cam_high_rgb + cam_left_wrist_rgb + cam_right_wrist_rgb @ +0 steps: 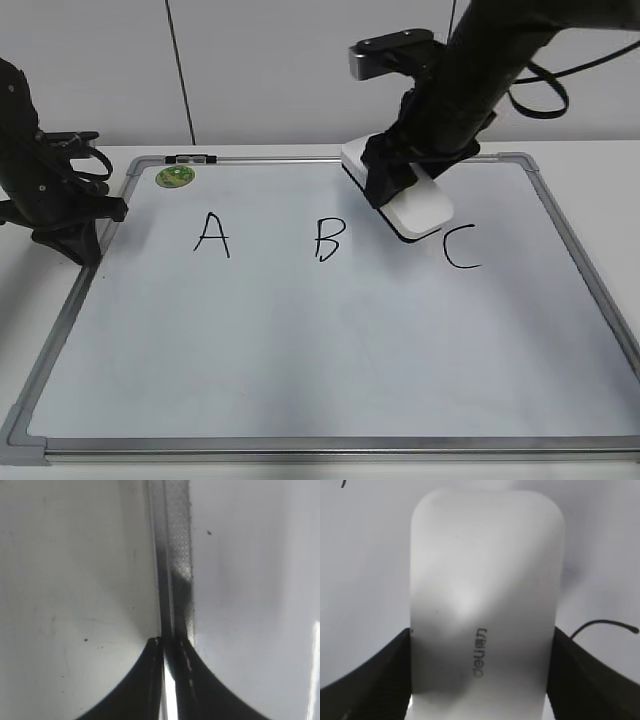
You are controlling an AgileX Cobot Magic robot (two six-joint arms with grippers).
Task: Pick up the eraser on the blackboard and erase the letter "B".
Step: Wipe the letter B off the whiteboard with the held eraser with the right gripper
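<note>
Nearest your exterior camera is the lower rail of the blackboard (330, 444), lying flat on the white counter (590, 160); its surface carries a black A (212, 235), the letter "B" (329, 239) and a C (462, 248), with a round green magnet (174, 177) at the top left corner. You have the eraser (415, 205) in your right gripper (400, 185): the right wrist view shows the dark fingers (375, 680) pressed against both long sides of the white block. It sits tilted between the B and the C, closer to the C; whether its dark underside touches the board you cannot tell. So the pick-up looks done and the wipe is not, since the B is whole. Next, bring the eraser left onto the B, set it flat, and rub without straying onto the A or C. Your left gripper (167, 645) rests over the board's left frame, fingers drawn together on nothing.
</note>
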